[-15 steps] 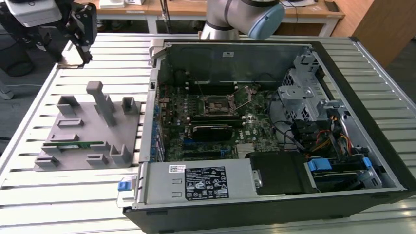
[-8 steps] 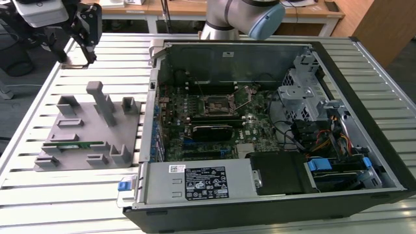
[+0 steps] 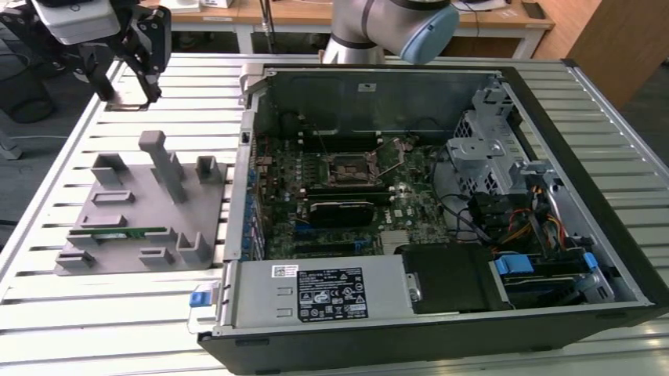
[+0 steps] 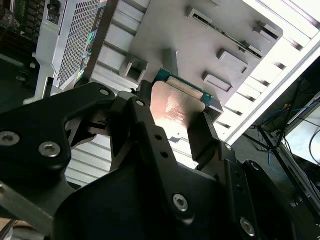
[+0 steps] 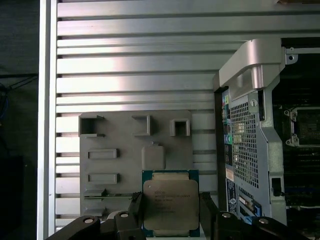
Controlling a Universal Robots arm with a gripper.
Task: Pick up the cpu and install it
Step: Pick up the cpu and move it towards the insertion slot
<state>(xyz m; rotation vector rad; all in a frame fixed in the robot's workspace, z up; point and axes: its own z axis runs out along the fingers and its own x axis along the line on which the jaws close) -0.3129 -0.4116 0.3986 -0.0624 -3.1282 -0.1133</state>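
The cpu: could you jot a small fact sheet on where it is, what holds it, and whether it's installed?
cpu: clamped by two opposite edges, silvery top showing
gripper: shut on the cpu, raised at the exterior view's upper left
beneath: gray holder tray, not touching the chip
socket: inside the open computer case, with no chip in it
installed: no

Open air surrounds my jaws (clamped on the cpu [image 5: 170, 205]) above the bench [image 3: 105, 313]. Below, the tray's [image 3: 146, 213] posts [image 3: 165, 160] stand up. The case [image 3: 418, 345] lies open-topped; its wall [image 3: 247, 157] stands between me and the socket [image 3: 350, 168], with a drive cage [image 3: 486, 137] beyond.
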